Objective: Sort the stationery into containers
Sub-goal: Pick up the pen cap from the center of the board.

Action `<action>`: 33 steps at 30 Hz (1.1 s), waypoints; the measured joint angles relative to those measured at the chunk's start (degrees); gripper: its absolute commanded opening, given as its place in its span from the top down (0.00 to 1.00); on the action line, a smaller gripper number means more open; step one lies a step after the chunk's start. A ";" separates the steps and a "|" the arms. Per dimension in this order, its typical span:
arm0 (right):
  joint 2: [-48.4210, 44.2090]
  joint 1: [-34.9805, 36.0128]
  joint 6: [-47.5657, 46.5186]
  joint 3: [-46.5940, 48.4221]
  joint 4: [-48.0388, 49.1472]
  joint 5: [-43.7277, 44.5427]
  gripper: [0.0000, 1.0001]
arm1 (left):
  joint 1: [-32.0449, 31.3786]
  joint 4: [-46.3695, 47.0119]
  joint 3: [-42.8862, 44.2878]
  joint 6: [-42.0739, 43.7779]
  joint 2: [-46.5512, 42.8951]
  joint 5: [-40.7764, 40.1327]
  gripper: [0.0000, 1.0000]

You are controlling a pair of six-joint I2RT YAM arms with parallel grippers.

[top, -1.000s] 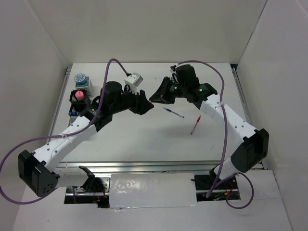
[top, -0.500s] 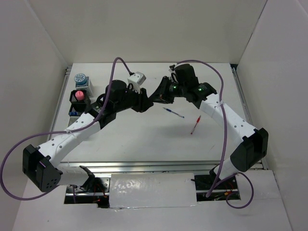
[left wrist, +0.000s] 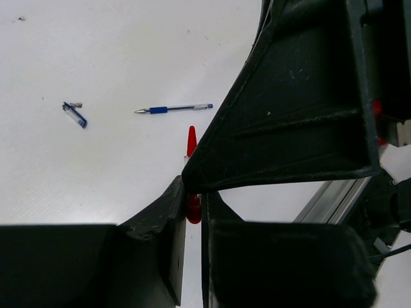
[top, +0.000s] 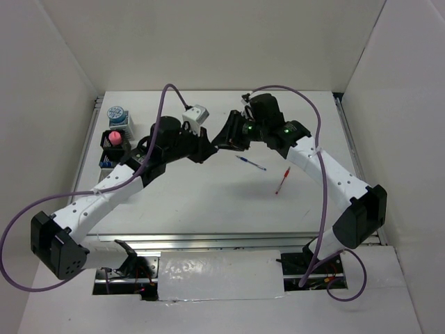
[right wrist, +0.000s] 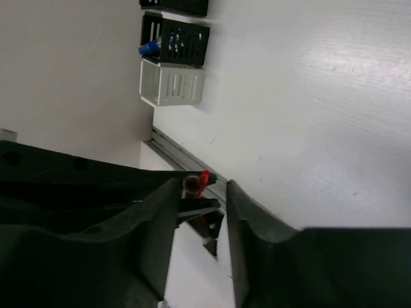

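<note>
Right wrist view: the right gripper (right wrist: pixel 201 187) has its fingers apart, released. The short red piece (right wrist: pixel 200 180) sits just off their tips, pinched in the closed left gripper (top: pixel 211 148) above mid-table (top: pixel 208 202). The blue pen (top: pixel 250 163) and red pen (top: pixel 281 181) lie nearby on open surface. The containers (right wrist: pixel 172 82) line the left edge.

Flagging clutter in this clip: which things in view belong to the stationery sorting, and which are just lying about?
Job: blue pen; red pen; short red piece, in the left claw; tiny blue-capped bottle; pink block; round tin; organizer boxes.
Not the job: purple cables; aluminium rail.
</note>
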 measured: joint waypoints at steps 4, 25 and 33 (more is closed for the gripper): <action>0.00 0.31 -2.27 0.02 -0.55 0.26 0.33 | 2.34 2.56 -3.67 -1.64 -3.32 2.84 1.00; -0.33 -8.09 0.94 0.04 6.88 -17.97 0.55 | 4.55 10.97 -11.63 -9.09 -9.27 13.20 1.00; -0.35 -5.86 1.11 -0.28 6.91 -17.90 0.58 | 3.74 10.62 -10.49 -8.90 -8.09 10.60 1.00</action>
